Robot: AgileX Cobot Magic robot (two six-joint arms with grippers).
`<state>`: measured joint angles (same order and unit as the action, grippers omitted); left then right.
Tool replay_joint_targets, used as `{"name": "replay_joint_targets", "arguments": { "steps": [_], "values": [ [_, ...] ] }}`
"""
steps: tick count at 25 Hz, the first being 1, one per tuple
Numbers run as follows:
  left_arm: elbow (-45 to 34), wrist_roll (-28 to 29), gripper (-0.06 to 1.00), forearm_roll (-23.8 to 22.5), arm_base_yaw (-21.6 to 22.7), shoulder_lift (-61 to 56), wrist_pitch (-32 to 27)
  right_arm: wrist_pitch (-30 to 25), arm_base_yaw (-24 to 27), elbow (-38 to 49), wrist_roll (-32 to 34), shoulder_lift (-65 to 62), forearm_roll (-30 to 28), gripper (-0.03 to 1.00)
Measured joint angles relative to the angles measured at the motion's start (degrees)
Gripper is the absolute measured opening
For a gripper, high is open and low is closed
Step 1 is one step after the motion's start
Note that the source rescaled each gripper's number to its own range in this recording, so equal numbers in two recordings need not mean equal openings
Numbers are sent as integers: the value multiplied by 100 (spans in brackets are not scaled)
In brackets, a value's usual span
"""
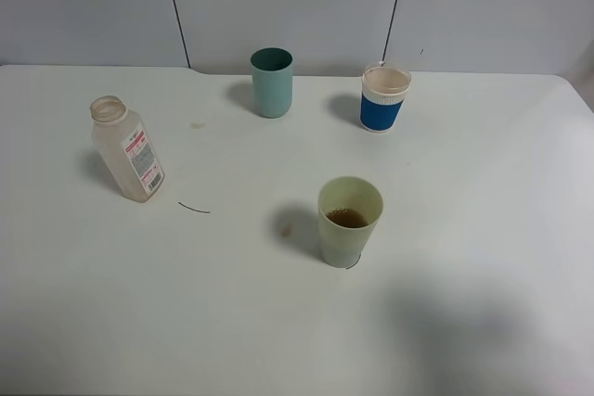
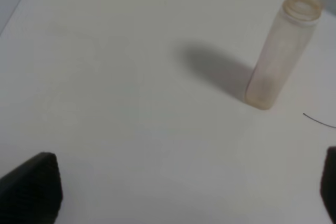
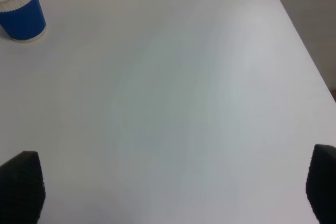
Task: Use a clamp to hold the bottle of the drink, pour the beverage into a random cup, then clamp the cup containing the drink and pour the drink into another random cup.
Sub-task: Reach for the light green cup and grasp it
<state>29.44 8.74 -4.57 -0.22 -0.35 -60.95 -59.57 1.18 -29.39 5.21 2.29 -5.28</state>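
The bottle stands upright on the left of the table, uncapped and looking empty; the left wrist view shows the bottle too. The pale yellow-green cup stands near the middle with the dark brown beverage in its bottom. At the back right is the blue-and-white cup, which the right wrist view shows as the same blue cup. Neither arm appears in the exterior high view. My left gripper is open and short of the bottle, holding nothing. My right gripper is open over bare table, well away from the blue cup.
A teal straight-sided cup stands at the back centre. A thin dark curved strand lies on the white table right of the bottle. The table's right edge shows in the right wrist view.
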Motion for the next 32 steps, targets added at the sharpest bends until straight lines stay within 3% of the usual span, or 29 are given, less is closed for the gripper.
{"name": "replay_joint_targets", "arguments": {
  "steps": [11, 19, 26, 32],
  "values": [
    [0, -16, 100, 0, 0, 0, 5, 1500, 0, -892, -116, 2725, -15, 100],
    [0, -16, 100, 0, 0, 0, 5, 2733, -55, -993, -123, 4876, -37, 100],
    [0, -16, 100, 0, 0, 0, 5, 3926, -1088, -993, -130, 6109, -367, 100],
    [0, -16, 100, 0, 0, 0, 5, 4429, -2303, -993, -142, 6358, -411, 100]
  ]
}}
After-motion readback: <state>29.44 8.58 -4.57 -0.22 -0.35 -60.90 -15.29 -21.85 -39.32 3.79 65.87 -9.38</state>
